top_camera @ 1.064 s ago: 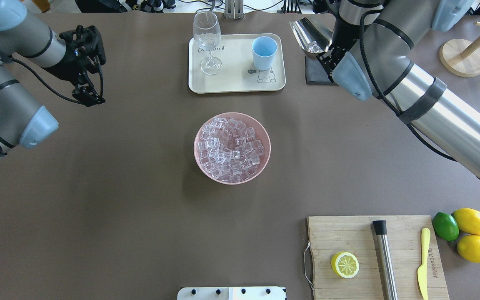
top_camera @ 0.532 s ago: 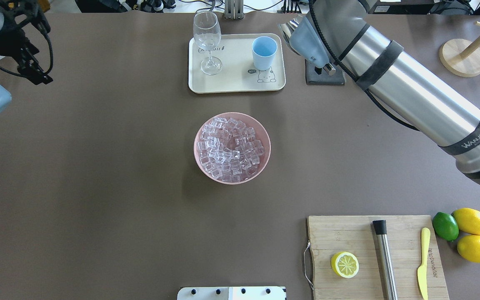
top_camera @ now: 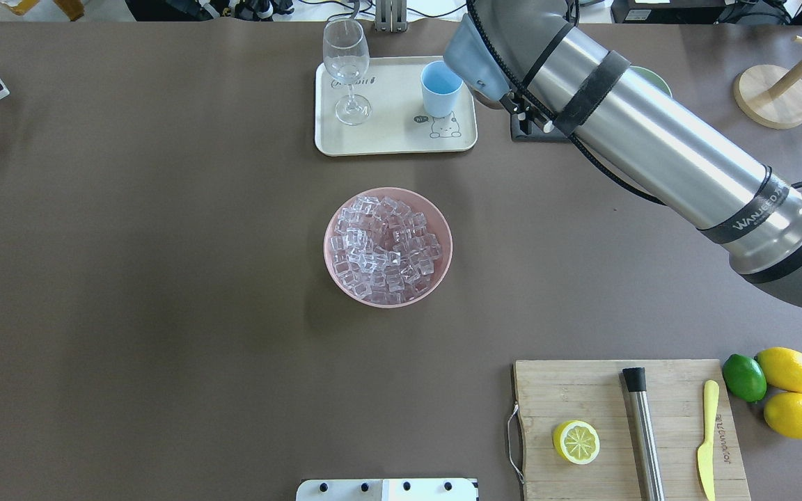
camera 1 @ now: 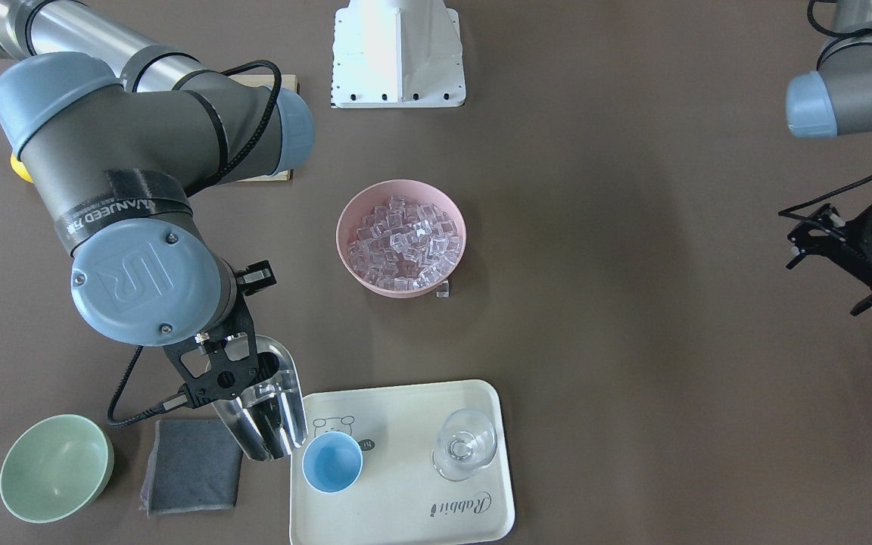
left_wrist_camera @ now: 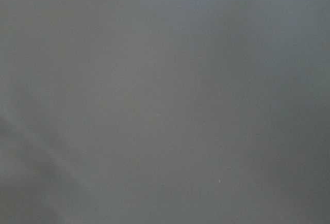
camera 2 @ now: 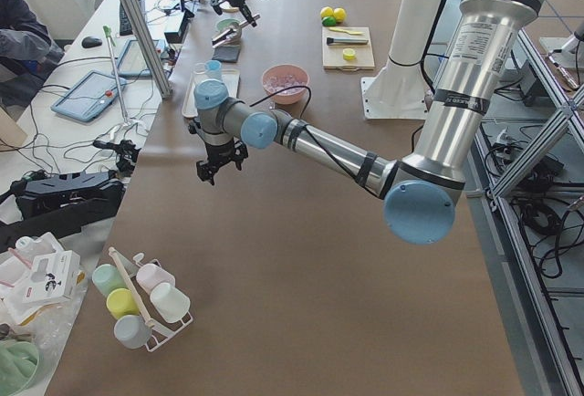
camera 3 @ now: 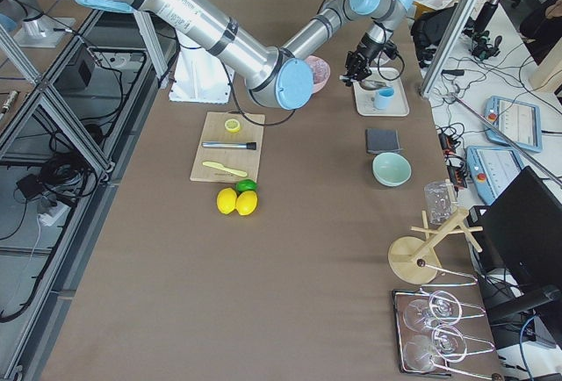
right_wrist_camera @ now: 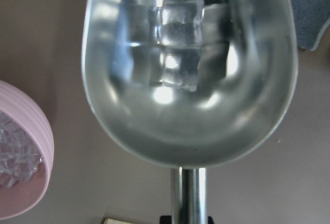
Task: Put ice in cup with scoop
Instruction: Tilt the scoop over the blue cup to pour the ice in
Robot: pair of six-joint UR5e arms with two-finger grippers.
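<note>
The scoop [camera 1: 268, 412] is being held by its handle in the right end effector [camera 1: 224, 367], the jaws being pressed shut on it. It is being held tilted above the worktop [camera 1: 633, 151], its mouth just beside the cup [camera 1: 332, 462], which is standing on the tray [camera 1: 406, 424]. A few cubes of ice [right_wrist_camera: 178, 38] are being carried in the trough; the rest is lying in the pink bowl [camera 1: 390, 290], with one cube just beside it. The left end effector [camera 1: 852, 257] is being held well apart; its jaws are standing open.
</note>
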